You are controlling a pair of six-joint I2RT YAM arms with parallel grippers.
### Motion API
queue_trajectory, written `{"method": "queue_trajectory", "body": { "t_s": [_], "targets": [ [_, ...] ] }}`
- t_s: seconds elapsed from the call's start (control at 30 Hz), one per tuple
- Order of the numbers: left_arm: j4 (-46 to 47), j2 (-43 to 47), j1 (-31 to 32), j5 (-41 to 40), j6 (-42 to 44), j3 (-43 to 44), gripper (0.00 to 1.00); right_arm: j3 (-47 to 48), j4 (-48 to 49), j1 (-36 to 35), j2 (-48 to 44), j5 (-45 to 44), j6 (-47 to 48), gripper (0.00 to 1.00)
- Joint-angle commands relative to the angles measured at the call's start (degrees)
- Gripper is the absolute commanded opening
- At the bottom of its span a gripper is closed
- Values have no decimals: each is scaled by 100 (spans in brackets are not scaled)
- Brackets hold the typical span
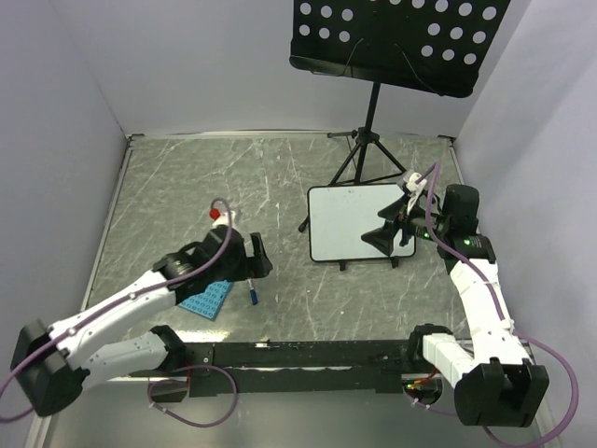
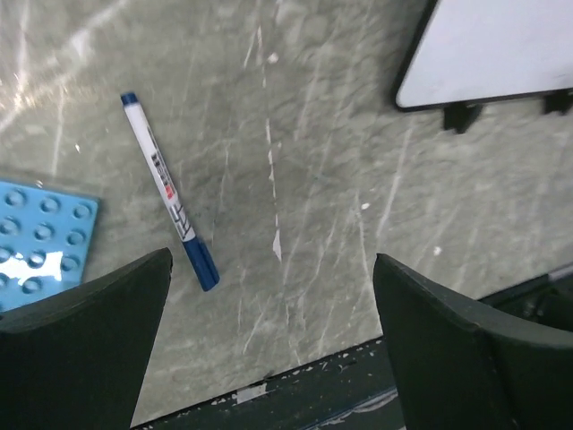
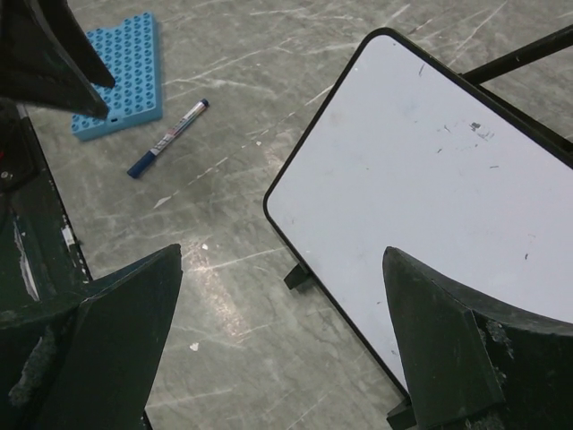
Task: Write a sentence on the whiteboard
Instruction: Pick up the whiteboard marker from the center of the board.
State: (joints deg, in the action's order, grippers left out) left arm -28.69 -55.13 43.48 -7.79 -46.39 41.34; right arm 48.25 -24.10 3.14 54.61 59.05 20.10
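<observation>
Step in hand: marker pickup, nothing written yet. Whiteboard [image 1: 347,222] blank, on counter [image 1: 280,177] right of centre, below right jaws, which are wide and empty. Left jaws also wide, hovering over marker [image 2: 167,190] lying flat near blue plate [image 2: 40,237]. Next, I judge: lower left jaws astride barrel, close.

Marker [image 1: 252,293] lies right of the plate [image 1: 207,300] (seemingly apart), whiteboard [image 1: 347,224] farther right.

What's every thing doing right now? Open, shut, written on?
Whiteboard, blank, no writing yet.
Marker, capped, lying loose, not held.
Left gripper, open, empty.
Right gripper, open, empty.
Plate, lying flat.
Stand, upright.
</observation>
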Motion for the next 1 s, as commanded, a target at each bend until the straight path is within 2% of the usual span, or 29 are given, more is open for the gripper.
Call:
{"method": "queue_trajectory", "body": {
  "t_s": [0.0, 0.23, 0.63, 0.97],
  "targets": [
    [-102, -594, 450, -785, -599, 304, 99, -44, 72, 73, 6, 134, 319, 100],
    [82, -1429, 661, -847, -591, 410, 97, 9, 10, 73, 94, 160, 319, 100],
    [522, -1658, 670, -531, -581, 120, 95, 35, -16, 73, 85, 72, 346, 100],
    [251, -2317, 670, -687, -669, 321, 79, 27, -16, 73, 120, 81, 337, 100]
  ]
}}
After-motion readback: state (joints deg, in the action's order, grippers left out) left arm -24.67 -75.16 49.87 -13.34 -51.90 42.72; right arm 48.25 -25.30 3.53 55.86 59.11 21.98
